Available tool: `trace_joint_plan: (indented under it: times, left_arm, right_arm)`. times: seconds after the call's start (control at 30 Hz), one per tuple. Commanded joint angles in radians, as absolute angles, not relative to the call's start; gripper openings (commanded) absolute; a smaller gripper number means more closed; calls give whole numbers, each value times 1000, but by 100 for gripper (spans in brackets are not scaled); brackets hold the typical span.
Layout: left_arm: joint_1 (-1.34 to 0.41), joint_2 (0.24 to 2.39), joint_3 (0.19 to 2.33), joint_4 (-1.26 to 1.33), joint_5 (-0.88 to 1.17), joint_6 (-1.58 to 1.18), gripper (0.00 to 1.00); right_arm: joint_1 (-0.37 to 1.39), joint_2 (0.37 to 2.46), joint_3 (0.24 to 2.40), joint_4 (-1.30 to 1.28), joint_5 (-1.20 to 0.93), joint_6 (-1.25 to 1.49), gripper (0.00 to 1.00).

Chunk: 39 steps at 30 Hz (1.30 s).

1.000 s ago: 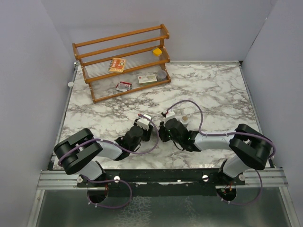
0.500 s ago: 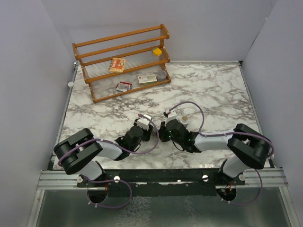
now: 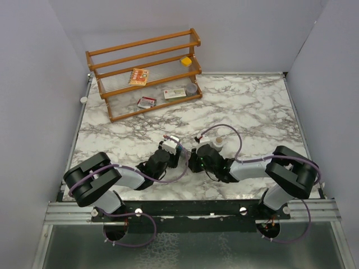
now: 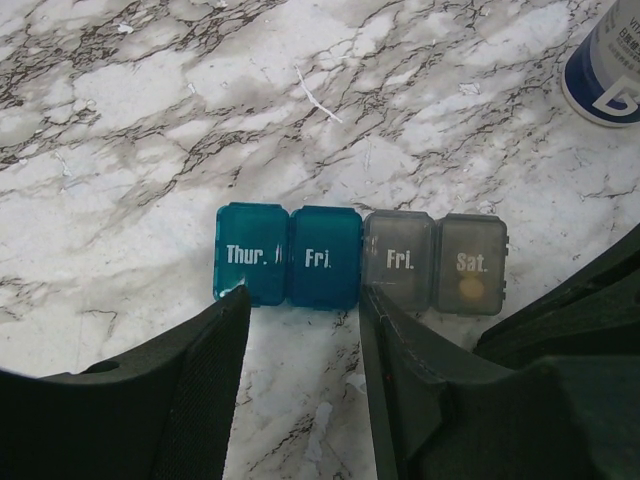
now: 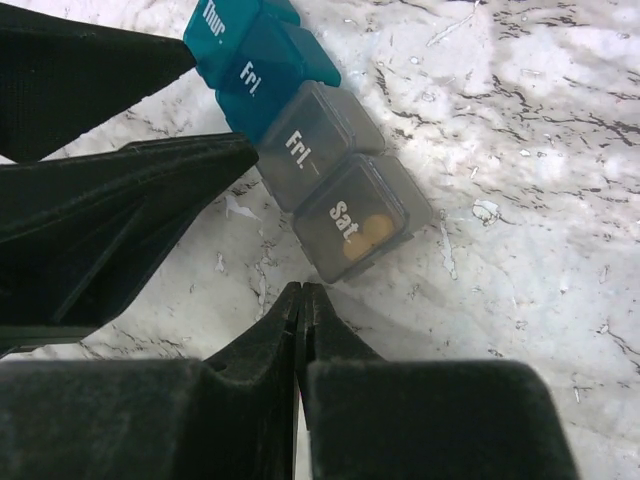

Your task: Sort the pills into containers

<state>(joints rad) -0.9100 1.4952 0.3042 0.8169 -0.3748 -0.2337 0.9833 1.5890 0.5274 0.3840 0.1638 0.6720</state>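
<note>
left wrist view: the containers (image 4: 360, 262) lie flat on the marble table (image 4: 120, 120), a four-cell strip with teal "thur." and "fri.", then grey "fri." and "sat.". the left gripper (image 4: 303, 300) has its jaws apart, tips at the strip's near edge around the teal cells. can't tell if they press on it.

the right gripper (image 5: 302, 295) is pinched together on nothing, its tip just beside the "sat." cell, where the pills (image 5: 362, 237) show through the lid. all lids look closed (judging by the flat labels).

risks:
- the closed right tip pokes the "sat." end and the strip pivots or skids, since the left tips only sit against one side.
- the two grippers are very close, so they could clash.
- the bottle (image 4: 605, 70) stands near the strip's grey end, and a right arm swing could tip it.
</note>
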Motion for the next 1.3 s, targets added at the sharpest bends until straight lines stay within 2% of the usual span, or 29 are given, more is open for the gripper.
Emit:
trace_joint_plan:
  times: [0.0, 0.27, 0.47, 0.67, 0.77, 0.87, 1.0, 1.07, 1.13, 1.27]
  left_arm:
    - [-907, 1461, 307, 799, -388, -239, 50]
    - [-908, 1385, 301, 761, -413, -230, 51]
    - [-907, 1236, 289, 699, -466, -219, 56]
    - [-908, 1081, 294, 603, -522, -207, 61]
    - [-906, 979, 283, 542, -572, -209, 62]
    - [-905, 889, 270, 461, -650, -225, 64]
    - [-904, 828, 287, 305, -757, -251, 79]
    - [-904, 806, 289, 271, -780, -249, 85]
    - [-902, 783, 286, 257, -797, -249, 88]
    - [-882, 735, 266, 253, -798, -246, 93]
  right_arm:
    - [982, 1573, 568, 235, 199, 600, 1]
    - [983, 1451, 684, 128, 168, 513, 2]
    - [983, 1284, 692, 38, 152, 480, 6]
    - [982, 1155, 711, -72, 241, 441, 19]
    - [982, 1066, 688, -110, 399, 462, 24]
    - [983, 988, 669, -135, 594, 456, 35]
    - [981, 984, 698, -230, 815, 460, 45]
    - [965, 1009, 709, -259, 903, 457, 52]
    - [891, 1032, 707, -224, 874, 412, 56]
    - [644, 1056, 687, -122, 648, 354, 57]
